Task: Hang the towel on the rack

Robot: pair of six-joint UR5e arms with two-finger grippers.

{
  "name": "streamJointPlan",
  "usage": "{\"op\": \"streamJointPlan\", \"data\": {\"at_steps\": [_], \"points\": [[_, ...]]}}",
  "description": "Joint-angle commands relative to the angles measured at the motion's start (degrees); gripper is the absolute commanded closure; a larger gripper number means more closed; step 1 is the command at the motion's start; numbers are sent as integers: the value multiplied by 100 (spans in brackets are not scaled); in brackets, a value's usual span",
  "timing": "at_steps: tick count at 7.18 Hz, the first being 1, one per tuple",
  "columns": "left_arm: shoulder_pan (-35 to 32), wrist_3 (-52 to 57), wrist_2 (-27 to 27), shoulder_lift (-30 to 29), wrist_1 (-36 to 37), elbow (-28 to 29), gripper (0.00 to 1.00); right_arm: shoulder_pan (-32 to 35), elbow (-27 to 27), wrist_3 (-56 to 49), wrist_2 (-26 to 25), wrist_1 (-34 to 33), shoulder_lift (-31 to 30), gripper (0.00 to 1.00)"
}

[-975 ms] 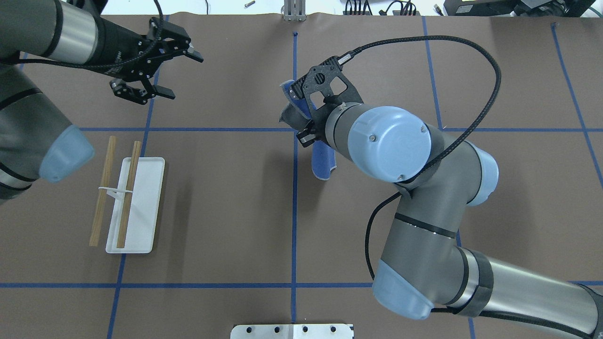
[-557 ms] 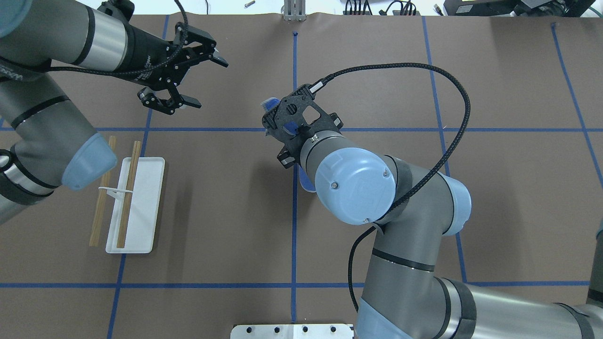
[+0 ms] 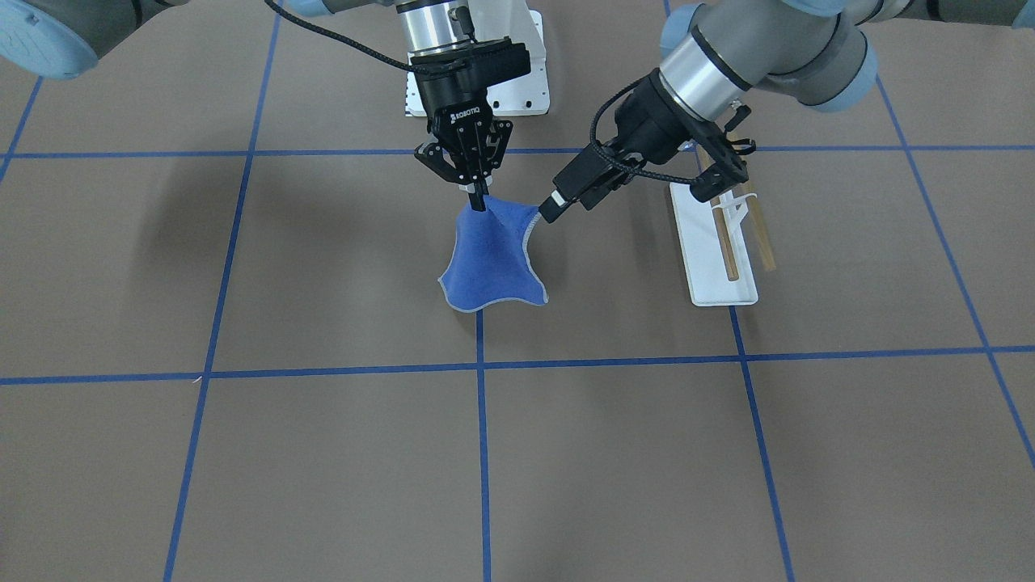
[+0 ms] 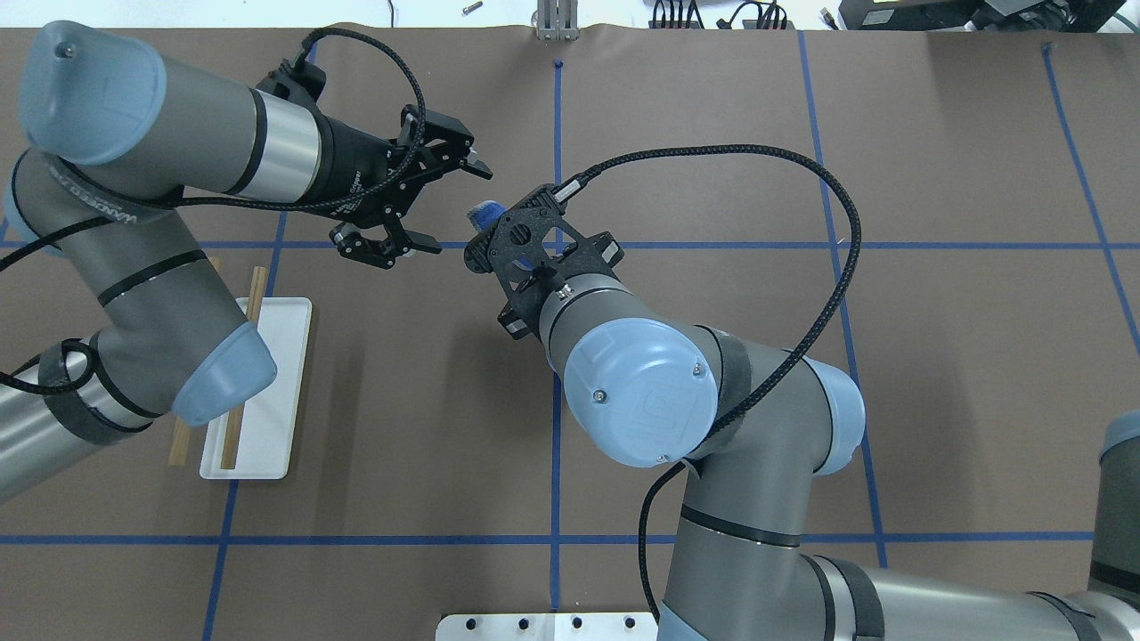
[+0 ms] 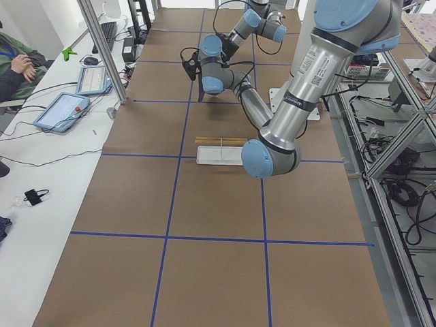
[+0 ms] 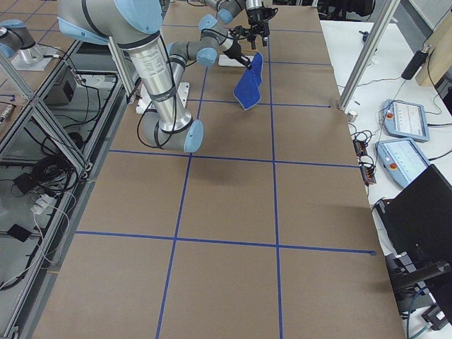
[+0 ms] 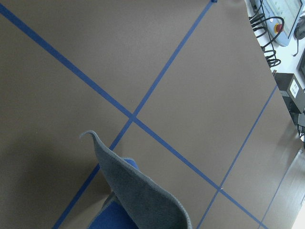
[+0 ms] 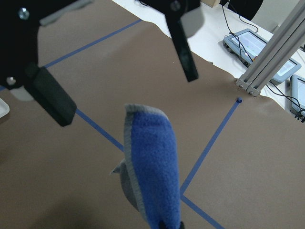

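Hanging from clenched right fingers (image 3: 479, 200), towel (image 3: 493, 259) shows front-on, overhead mostly hides it; left fingers (image 4: 415, 240) spread.

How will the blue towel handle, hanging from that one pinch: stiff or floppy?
Probably floppy: the towel drapes in a flared fold below the right gripper, which pinches its top. Likely light, since that narrow pinch alone holds it up. Its free upper corner curls near the open left gripper, so it may sag or shift when grabbed.
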Motion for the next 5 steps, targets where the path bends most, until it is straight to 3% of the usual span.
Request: {"op": "streamJointPlan", "data": {"at_steps": [1, 4, 5], "points": [[117, -47, 145, -5, -132, 12, 11, -65, -6, 0, -77, 0, 4, 100], [205, -38, 322, 4, -291, 47, 31, -73, 3, 0, -77, 0, -5, 100], [205, -38, 322, 13, -300, 56, 46, -73, -6, 0, -77, 0, -5, 100]]}}
